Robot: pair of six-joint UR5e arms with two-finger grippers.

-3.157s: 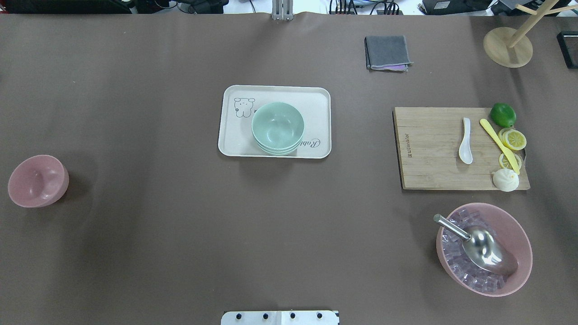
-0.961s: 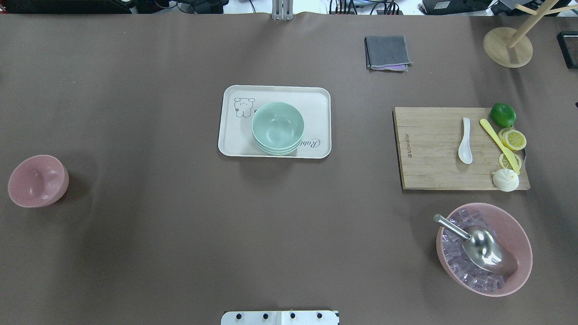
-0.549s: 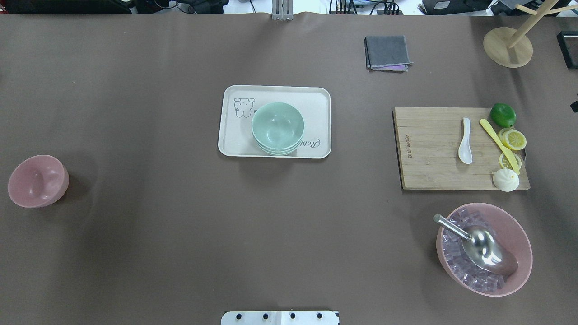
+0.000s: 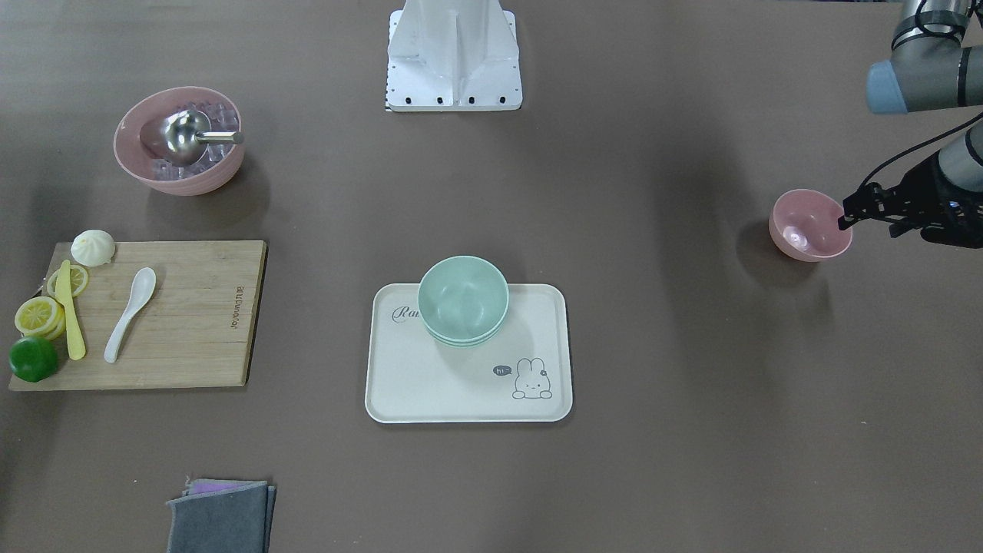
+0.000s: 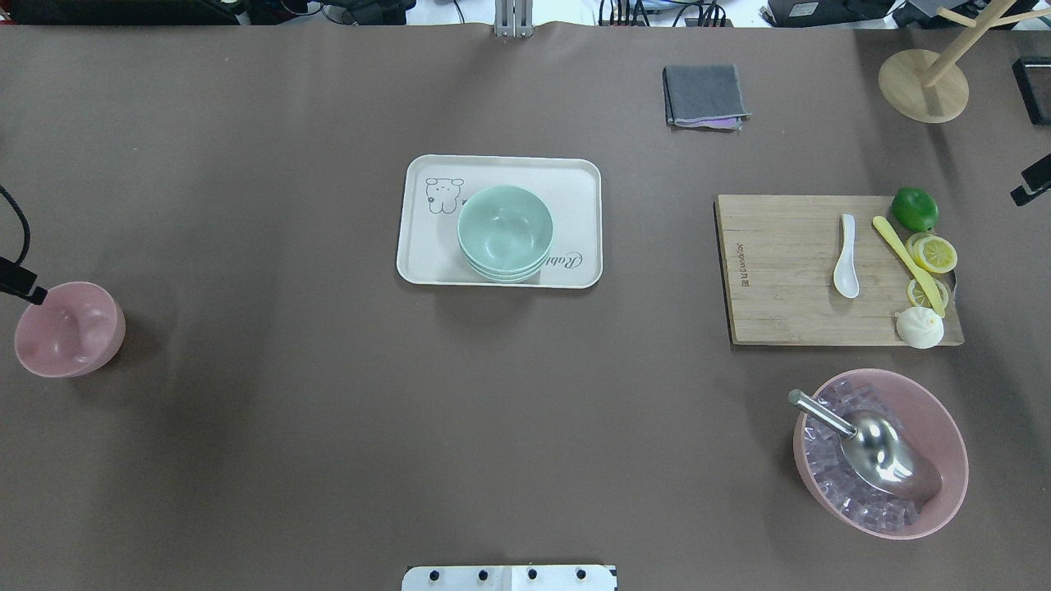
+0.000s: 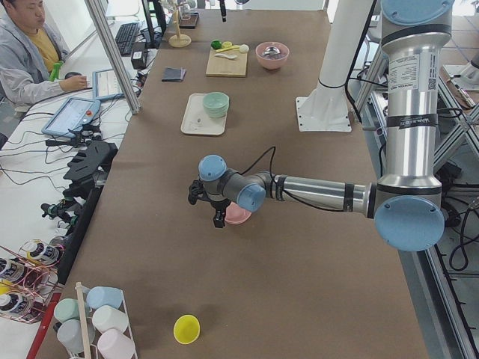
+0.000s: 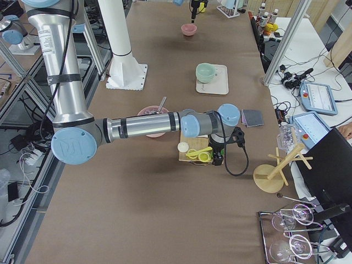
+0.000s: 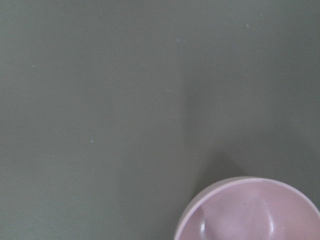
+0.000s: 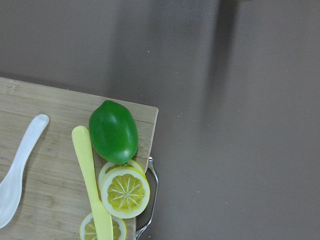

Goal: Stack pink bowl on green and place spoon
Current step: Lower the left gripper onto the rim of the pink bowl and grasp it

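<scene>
Here the left hand points down beside the pink bowl.

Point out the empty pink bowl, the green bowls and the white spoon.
empty pink bowl [image 5: 68, 330], overhead view, inside.
green bowls [image 5: 504, 230], overhead view, top bowl's inside.
white spoon [image 5: 846, 284], overhead view, scoop.

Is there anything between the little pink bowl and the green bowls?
Nothing but bare brown table, then the rim of the white tray that the green bowls stand on. The overhead view shows it best.
</scene>
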